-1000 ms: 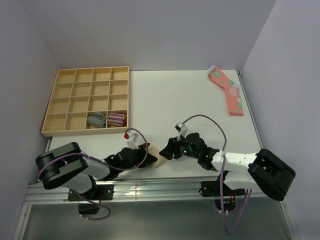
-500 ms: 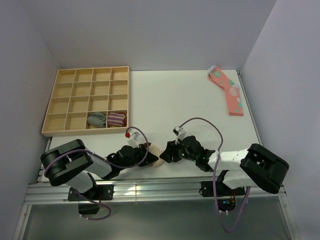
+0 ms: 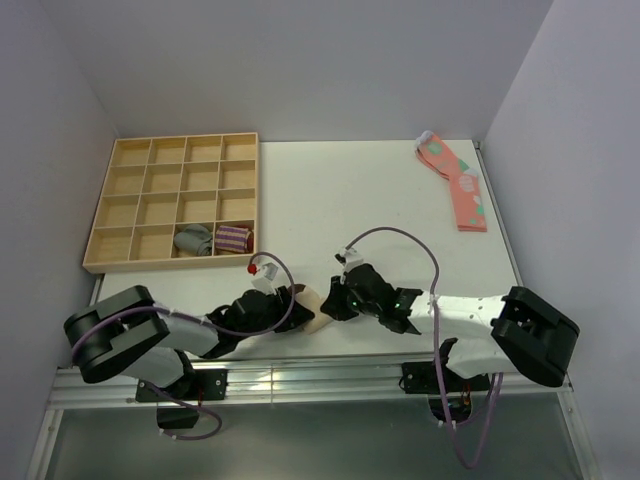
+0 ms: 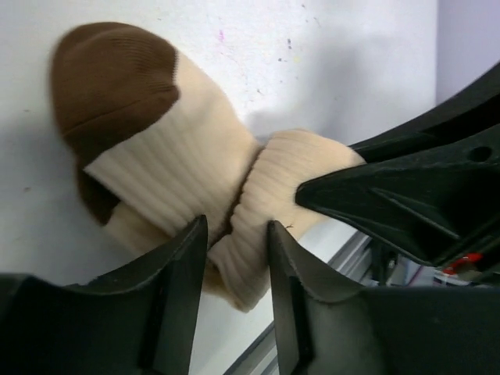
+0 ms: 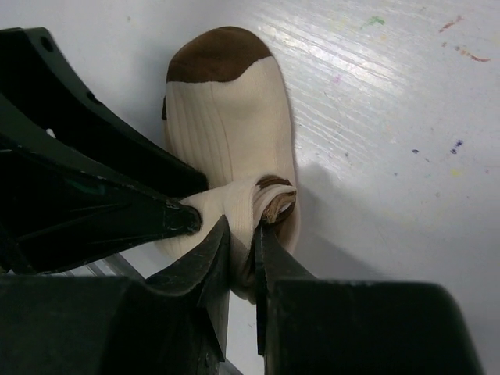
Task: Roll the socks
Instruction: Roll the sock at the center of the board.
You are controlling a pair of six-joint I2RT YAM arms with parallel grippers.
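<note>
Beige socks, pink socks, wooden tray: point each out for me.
beige socks (image 4: 180, 148), left wrist view, on the ribbed cream middle.
pink socks (image 3: 462, 190), top external view, on the middle of the pair.
wooden tray (image 3: 165, 178), top external view, on a compartment floor.

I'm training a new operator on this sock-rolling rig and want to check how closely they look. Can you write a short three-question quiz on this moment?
1. True or false: the left gripper and the right gripper both meet at the beige socks.
2. How many rolled socks sit in the wooden tray? A: none. B: two. C: four.
3. Fill in: the pink socks lie at the far ___ corner of the table.

Key: 1 true; 2 B; 3 right.
</note>
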